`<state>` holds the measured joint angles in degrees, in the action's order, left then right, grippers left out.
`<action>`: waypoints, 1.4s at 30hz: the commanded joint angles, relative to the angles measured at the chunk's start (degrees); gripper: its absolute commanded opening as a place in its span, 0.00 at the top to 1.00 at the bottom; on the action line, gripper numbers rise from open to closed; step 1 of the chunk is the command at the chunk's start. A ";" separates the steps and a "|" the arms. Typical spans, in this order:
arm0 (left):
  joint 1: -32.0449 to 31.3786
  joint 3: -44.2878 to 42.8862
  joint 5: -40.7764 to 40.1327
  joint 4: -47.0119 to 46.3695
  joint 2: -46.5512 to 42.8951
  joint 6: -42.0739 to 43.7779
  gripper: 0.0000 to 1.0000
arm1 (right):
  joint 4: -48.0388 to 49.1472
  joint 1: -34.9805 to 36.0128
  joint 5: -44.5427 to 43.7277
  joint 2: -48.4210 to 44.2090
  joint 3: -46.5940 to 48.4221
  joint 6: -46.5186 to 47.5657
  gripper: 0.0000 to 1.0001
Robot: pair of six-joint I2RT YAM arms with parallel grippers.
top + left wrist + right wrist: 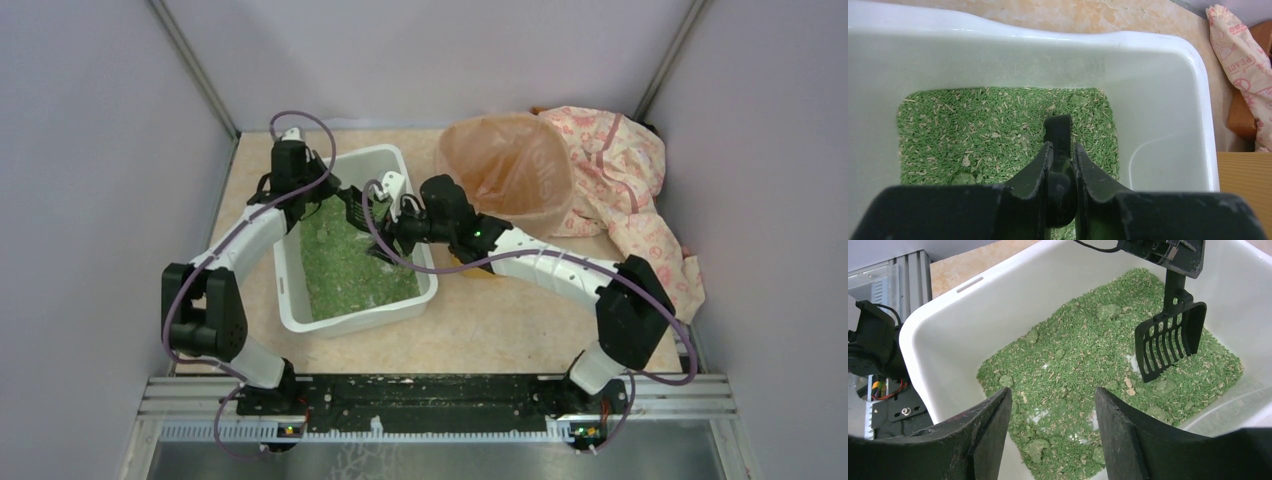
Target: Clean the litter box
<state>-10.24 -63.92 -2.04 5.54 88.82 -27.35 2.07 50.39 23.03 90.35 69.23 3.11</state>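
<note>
The litter box [345, 322] is white plastic, smooth and glossy, with light sheening on its walls. The litter [1073, 355] is a rough, matt bed of green pellets and clumps. The scoop [1170, 342] is matt black plastic. The bag [505, 165] is thin, translucent, crinkled plastic. The cloth [625, 170] is soft printed fabric. The table [500, 320] looks smooth and faintly marbled.

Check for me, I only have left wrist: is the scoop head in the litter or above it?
Observer: Right wrist shows the scoop nearly upright, empty, lower edge about at the litter surface; dug in or not, cannot tell.
Operator: Right gripper?
Observer: The right gripper is open over the box, holding nothing.
Operator: Dump spot?
Observer: An open bag stands just right of the box in the top view.
</note>
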 commanded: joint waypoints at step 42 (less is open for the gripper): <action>6.93 25.91 22.91 -21.21 -5.29 -18.15 1.00 | 4.33 -0.56 4.15 -5.78 -3.92 -2.67 0.39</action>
<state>-4.82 -40.62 15.70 -17.21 84.62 -45.91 2.72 50.09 25.41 86.39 65.21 1.23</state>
